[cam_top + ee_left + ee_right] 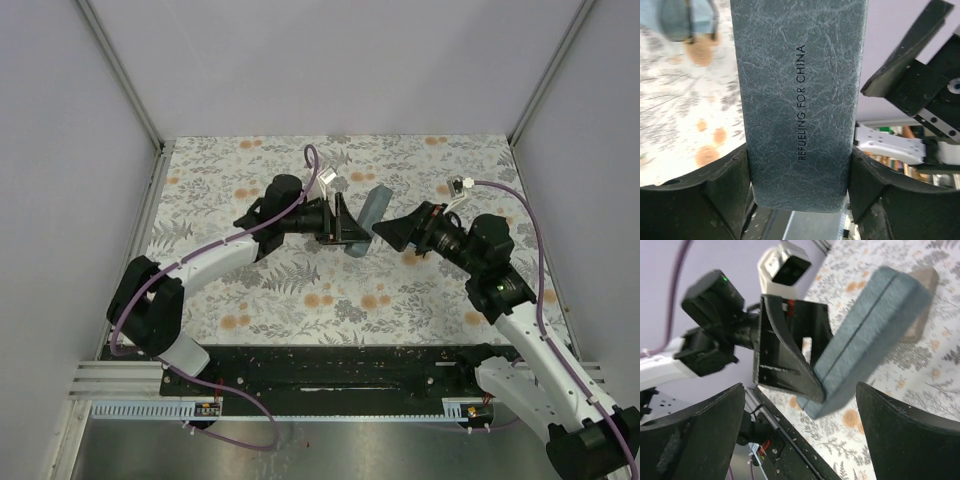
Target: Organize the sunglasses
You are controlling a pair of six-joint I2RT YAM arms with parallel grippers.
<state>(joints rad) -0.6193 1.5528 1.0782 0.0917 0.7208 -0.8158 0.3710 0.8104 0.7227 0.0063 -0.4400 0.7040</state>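
Centre of top view: one slate-blue case (376, 208), one tan case (922, 282) behind it | sunglasses: cannot be made out in any view | left gripper (347, 235) clamped on blue case's end, case held tilted | right gripper (398, 230) spread wide, just beside blue case, apart | floral table (300, 290), white walls (330, 60)

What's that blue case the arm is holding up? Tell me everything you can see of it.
The case is oblong and slate blue, with a cracked leather-like grain and a seam along its edge. Small black print reads REFUELING FOR CHINA. It looks closed. The left gripper clamps one end, holding it tilted over the floral table.
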